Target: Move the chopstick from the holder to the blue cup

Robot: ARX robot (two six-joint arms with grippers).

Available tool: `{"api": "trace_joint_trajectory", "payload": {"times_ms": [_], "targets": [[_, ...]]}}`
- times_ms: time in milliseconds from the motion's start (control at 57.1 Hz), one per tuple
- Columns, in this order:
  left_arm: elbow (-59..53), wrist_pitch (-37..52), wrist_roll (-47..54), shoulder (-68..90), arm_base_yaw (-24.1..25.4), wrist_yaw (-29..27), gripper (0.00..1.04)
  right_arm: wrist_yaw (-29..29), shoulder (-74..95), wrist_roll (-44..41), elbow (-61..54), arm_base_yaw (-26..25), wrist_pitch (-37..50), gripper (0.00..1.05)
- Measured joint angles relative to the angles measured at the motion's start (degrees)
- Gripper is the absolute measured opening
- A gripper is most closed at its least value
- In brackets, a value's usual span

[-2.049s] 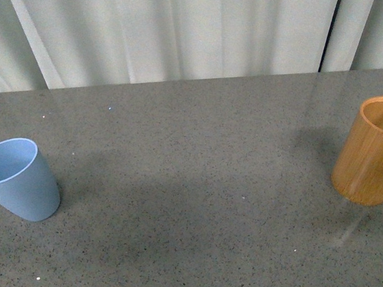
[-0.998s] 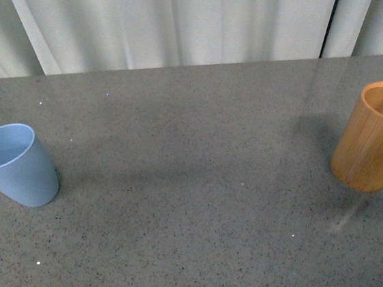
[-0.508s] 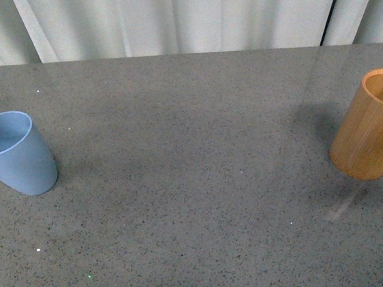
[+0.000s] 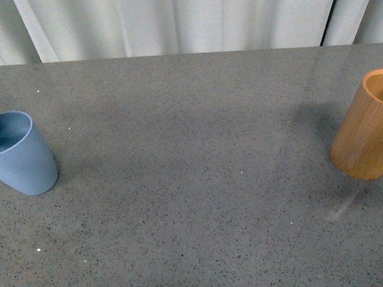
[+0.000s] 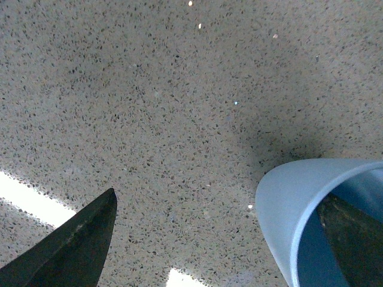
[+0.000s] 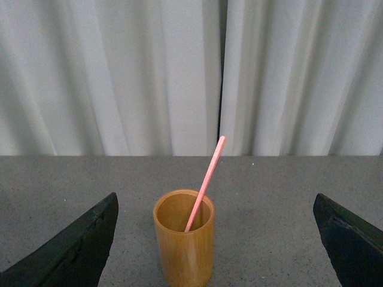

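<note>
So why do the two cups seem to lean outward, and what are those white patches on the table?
Front view: the blue cup and holder tilt apart, likely from wide-angle lens distortion; the light is soft and the shadows faint. Left wrist view: the white patches are glare on the table, with a dark shadow beside the cup. Right wrist view: evenly lit, sharp.

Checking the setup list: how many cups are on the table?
2. The blue cup stands far left in the front view; the wooden holder stands far right, with the chopstick in it. None seems hidden.
</note>
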Motion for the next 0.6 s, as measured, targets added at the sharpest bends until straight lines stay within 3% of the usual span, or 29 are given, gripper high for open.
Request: {"api": "trace_joint_trajectory", "payload": {"times_ms": [315,525,595], "targets": [[1.99,-0.42,-1.75,4.46,-1.11,-0.74,0.97,0.00,0.00,0.00,0.00,0.02,0.00,0.95],[2.86,0.26,-1.95,5.18,-2.05,-0.31,0.63,0.00,0.00,0.00,-0.02,0.02,0.00,0.95],[3.63,0.46,-2.10,5.86,-2.03,0.52,0.47,0.02,0.00,0.00,0.00,0.00,0.00,0.95]]}}
